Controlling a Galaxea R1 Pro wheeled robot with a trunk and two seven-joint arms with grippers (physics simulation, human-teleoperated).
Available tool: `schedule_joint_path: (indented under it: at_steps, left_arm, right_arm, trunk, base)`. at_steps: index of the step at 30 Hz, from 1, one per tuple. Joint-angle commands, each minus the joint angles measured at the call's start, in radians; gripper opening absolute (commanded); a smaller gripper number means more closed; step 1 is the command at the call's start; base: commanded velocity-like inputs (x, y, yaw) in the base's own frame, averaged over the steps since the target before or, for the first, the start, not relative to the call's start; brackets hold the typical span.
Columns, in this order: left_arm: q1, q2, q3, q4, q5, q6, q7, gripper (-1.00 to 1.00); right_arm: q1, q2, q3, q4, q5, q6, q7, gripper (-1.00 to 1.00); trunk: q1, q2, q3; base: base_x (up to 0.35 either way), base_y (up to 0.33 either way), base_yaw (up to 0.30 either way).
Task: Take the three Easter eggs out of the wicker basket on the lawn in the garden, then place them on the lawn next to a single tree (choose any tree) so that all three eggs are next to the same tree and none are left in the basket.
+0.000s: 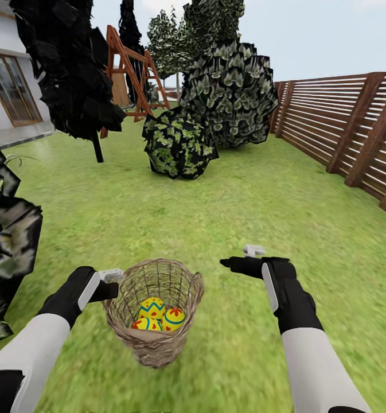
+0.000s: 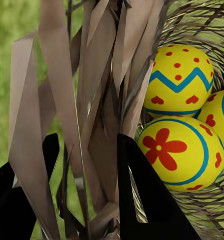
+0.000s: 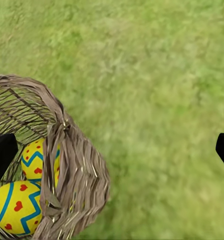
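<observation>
looking down from the head view, the wicker basket [image 1: 154, 312] hangs above the lawn [image 1: 244, 189] between both arms, all three easter eggs [image 1: 158, 315] inside; the left gripper [image 1: 111, 282] holds its rim, the right gripper [image 1: 242, 258] hovers just beside, and i cannot tell its state here. in the left wrist view, two dark fingers [image 2: 149, 200] straddle the woven wall [image 2: 92, 115], spread apart and clamping it. in the right wrist view the fingertips [image 3: 1, 152] stand wide apart above basket and grass. the eggs look smooth, hard and likely slippery, best pinched across the middle; no writing is readable.
</observation>
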State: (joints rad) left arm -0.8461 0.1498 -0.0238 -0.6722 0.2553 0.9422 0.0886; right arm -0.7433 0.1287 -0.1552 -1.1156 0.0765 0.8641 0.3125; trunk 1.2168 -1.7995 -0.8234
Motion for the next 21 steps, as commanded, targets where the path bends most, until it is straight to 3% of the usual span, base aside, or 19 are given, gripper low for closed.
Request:
schedule_joint_path:
  at_steps: [1,21]
  left_arm:
    - [-0.001,0.0,-0.002,-0.001,0.021,0.003,0.01,-1.0]
    - [-0.001,0.0,-0.001,-0.003,0.021,0.001,0.01,-1.0]
  right_arm:
    - [-0.001,0.001,-0.003,-0.001,0.008,0.004,0.008,1.0]
    - [-0.001,0.0,-0.006,-0.005,0.004,0.004,0.008,1.0]
  trunk:
    - [0.0,0.0,-0.001]
    - [0.0,0.0,0.012]
  base:
    - [0.0,0.0,0.294]
    - [0.0,0.0,0.278]
